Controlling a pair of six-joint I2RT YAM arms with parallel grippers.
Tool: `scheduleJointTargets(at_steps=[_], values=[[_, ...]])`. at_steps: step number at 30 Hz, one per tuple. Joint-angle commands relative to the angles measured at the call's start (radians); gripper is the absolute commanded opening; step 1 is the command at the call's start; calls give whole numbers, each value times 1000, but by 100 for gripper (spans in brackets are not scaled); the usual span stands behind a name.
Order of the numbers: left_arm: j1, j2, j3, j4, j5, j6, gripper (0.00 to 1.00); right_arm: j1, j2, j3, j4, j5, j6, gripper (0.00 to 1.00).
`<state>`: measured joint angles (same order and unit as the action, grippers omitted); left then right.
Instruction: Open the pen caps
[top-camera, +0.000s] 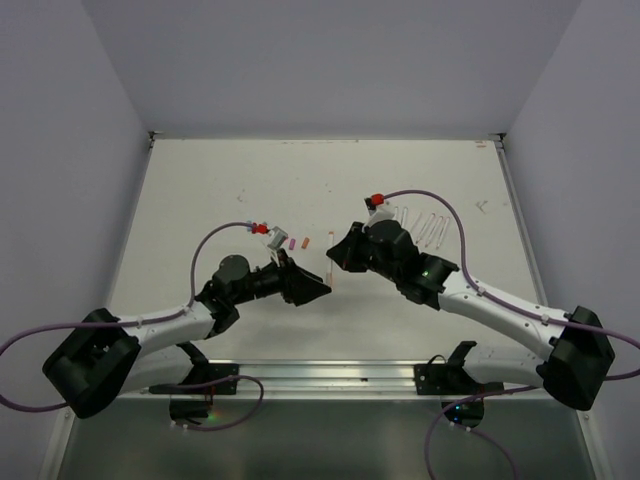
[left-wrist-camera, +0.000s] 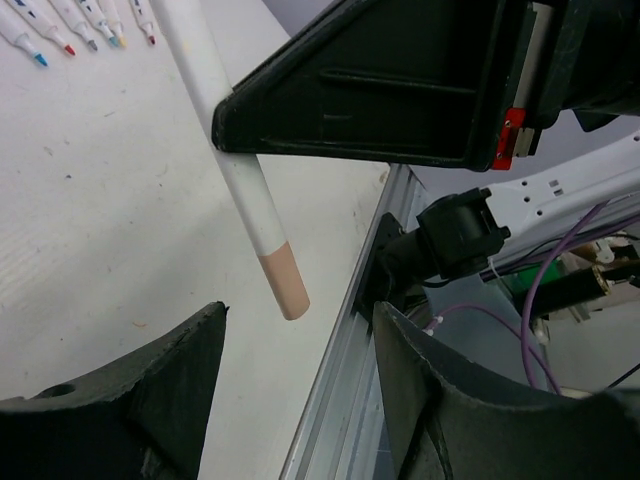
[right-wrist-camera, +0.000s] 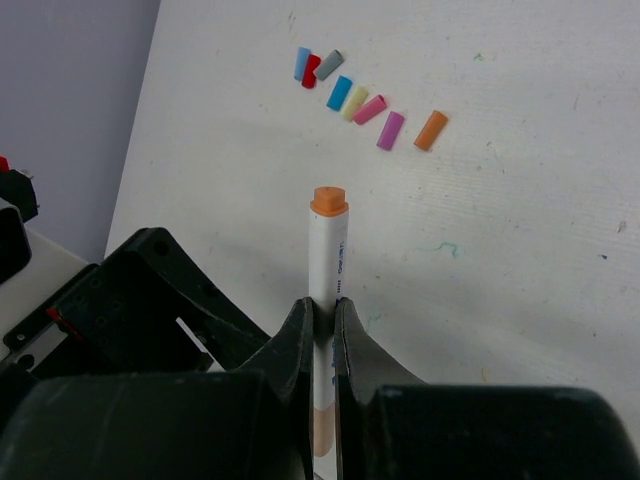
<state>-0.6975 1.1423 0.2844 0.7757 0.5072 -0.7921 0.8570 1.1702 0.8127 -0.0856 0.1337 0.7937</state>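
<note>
**Pen clamped in right hand; left hand spread at its capped end**

Held pen (right-wrist-camera: 327, 255): white barrel, lifted off the tabletop (right-wrist-camera: 520, 250), in the gap between the two arms. The right hand (right-wrist-camera: 322, 305) has its two fingers pressed together on the barrel at about mid-length, so the pen is pinched firmly.

The end pointing toward the right wrist camera is orange. I cannot tell whether that is a cap or a bare tip. The opposite end carries a peach cap (left-wrist-camera: 284, 285), seated on the barrel.

Left hand (left-wrist-camera: 300, 325): fingers spread, one on each side of the peach cap's tip and apart from it. It grips nothing.

Loose caps (right-wrist-camera: 340, 92): eight lie on the tabletop beyond the held pen's orange end, in a slanted row. In order they are pale blue, red, grey, blue, yellow, pink, purple and orange. The first three are bunched close together. The orange one lies a little apart at the end of the row.

Other pens (left-wrist-camera: 84, 30): six show in the left wrist view, side by side on the tabletop beyond the held pen. Their coloured tips are blue, red, grey, blue, yellow and red. From overhead they lie on the right-arm side of the held pen.
</note>
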Motion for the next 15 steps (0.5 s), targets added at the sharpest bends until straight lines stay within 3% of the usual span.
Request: scheduleJointTargets(at_steps=[1, 11, 15], values=[[-28, 30, 36, 96, 16, -10, 63, -1, 9, -1, 78, -23, 27, 0], [-48, 89, 67, 132, -29, -15, 58, -3, 2, -41, 144, -65, 65, 0], [-50, 102, 71, 149, -35, -24, 44, -1, -4, -47, 149, -69, 71, 0]])
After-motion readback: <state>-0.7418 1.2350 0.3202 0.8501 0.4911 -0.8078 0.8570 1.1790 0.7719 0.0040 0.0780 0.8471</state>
